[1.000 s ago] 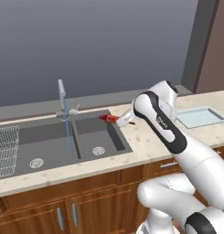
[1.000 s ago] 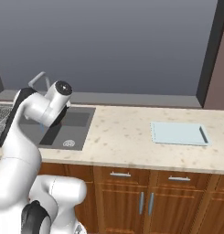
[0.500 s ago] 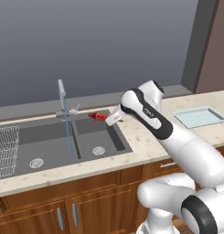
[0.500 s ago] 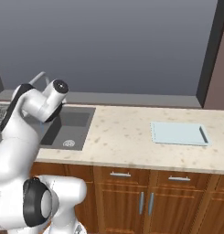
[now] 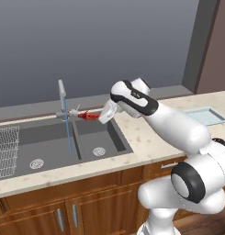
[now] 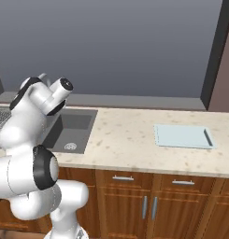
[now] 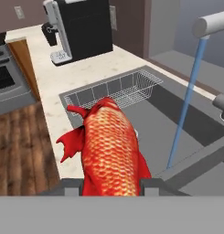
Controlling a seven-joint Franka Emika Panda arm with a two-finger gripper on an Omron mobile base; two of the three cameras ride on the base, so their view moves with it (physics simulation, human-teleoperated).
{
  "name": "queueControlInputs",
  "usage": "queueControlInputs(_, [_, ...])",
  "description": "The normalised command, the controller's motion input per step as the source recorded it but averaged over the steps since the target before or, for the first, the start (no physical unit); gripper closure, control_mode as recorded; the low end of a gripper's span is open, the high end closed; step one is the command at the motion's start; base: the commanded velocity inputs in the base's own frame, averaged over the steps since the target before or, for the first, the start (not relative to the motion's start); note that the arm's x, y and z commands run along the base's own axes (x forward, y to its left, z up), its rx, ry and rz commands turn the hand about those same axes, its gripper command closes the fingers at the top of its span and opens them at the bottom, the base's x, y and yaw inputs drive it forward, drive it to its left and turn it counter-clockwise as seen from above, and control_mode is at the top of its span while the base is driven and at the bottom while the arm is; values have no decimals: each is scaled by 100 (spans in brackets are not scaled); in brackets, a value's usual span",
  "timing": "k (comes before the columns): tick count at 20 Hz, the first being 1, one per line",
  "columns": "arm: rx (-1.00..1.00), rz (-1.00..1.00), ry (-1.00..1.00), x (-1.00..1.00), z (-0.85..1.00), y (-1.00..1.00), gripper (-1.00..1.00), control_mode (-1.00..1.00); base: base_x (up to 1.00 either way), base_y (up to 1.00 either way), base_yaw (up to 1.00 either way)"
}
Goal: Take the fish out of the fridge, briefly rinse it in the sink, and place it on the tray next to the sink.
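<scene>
The fish [image 7: 111, 148] sits clamped between the two fingertips of the gripper [image 5: 96, 116], its head pointing away from the hand and its scaled body filling the space just ahead of the jaws. It hangs above the sink [image 5: 109, 137], near the rear rim of the basin, with the thin blue stream of water [image 7: 184, 105] from the tap [image 5: 62, 92] falling just beyond its head and slightly to one side in the hand view.

The step in hand looks to be the rinse. To do it well, the fish probably needs carrying a little farther forward from the hand so the stream actually strikes its body, keeping the grip firm since a wet, tapered body may slip out head-first.

The arm reaches low and sideways from its base, forearm roughly level, wrist bent so the hand points across the basin toward the tap. The tray [image 5: 205, 114] lies well behind the hand, on the far side of the arm.
</scene>
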Motion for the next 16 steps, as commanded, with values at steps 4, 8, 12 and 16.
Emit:
queueControlInputs(4, [0, 11, 0, 12, -10, 8, 100, -100, 0, 0, 0])
queueControlInputs(8, [0, 3, 0, 0, -5, 5, 100, -100, 0, 0, 0])
queueControlInputs(12, [-4, 0, 0, 7, -18, 10, 100, -100, 0, 0, 0])
queueControlInputs(16, [-7, 0, 0, 21, -33, 21, 100, -100, 0, 0, 0])
